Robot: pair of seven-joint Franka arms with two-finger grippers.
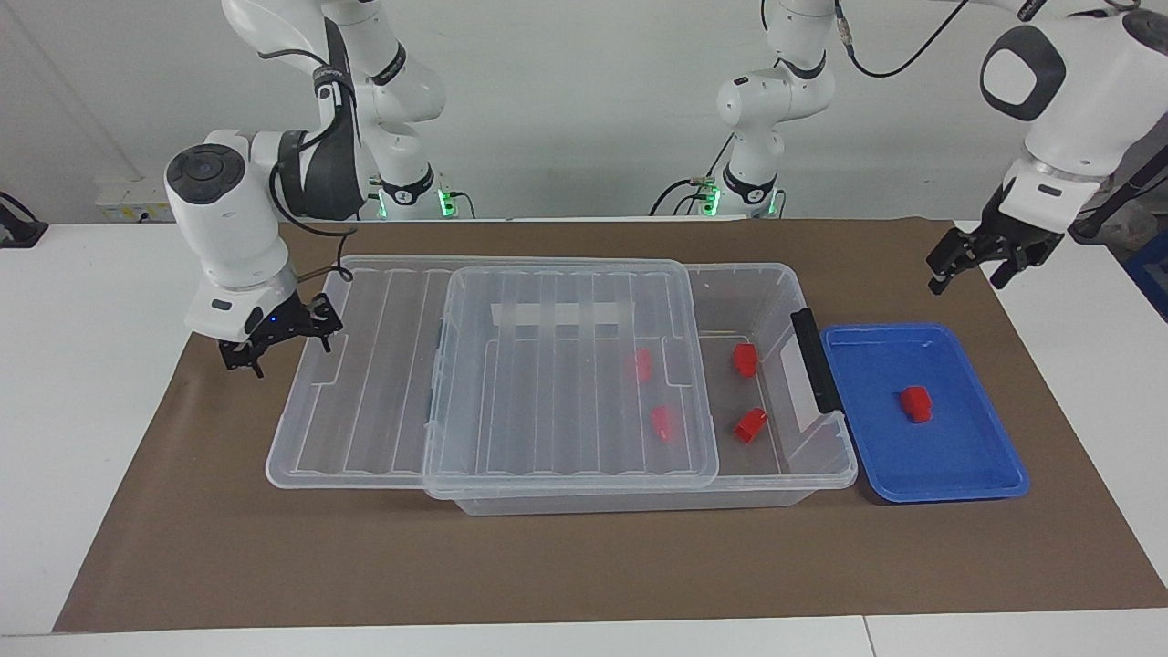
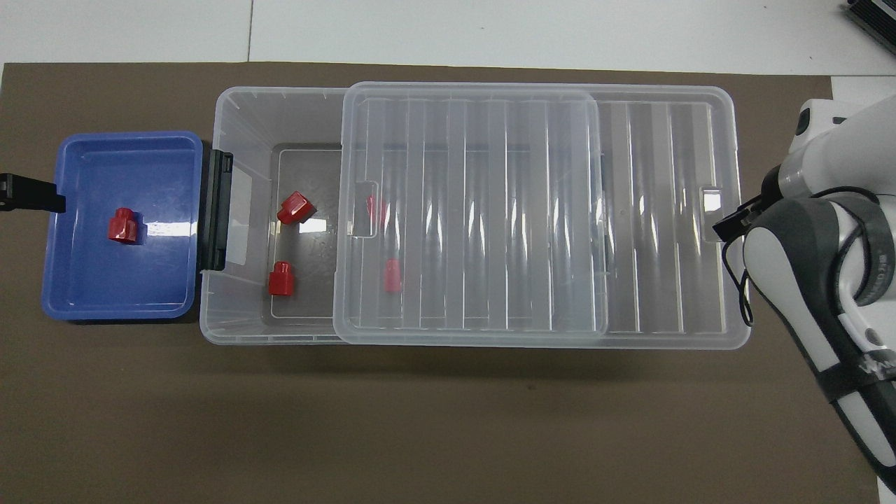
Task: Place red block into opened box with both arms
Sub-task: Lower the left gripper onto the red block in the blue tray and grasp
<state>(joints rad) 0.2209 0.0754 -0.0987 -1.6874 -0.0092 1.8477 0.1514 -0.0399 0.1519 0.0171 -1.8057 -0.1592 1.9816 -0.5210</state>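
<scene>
red block (image 1: 915, 404) apart from both fingers

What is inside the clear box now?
Inside the box are four red blocks: two uncovered, two seen blurred through the lid. Nothing else shows.

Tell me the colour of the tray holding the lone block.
Blue. The tray shows best in the overhead view, with the red block in it.
</scene>
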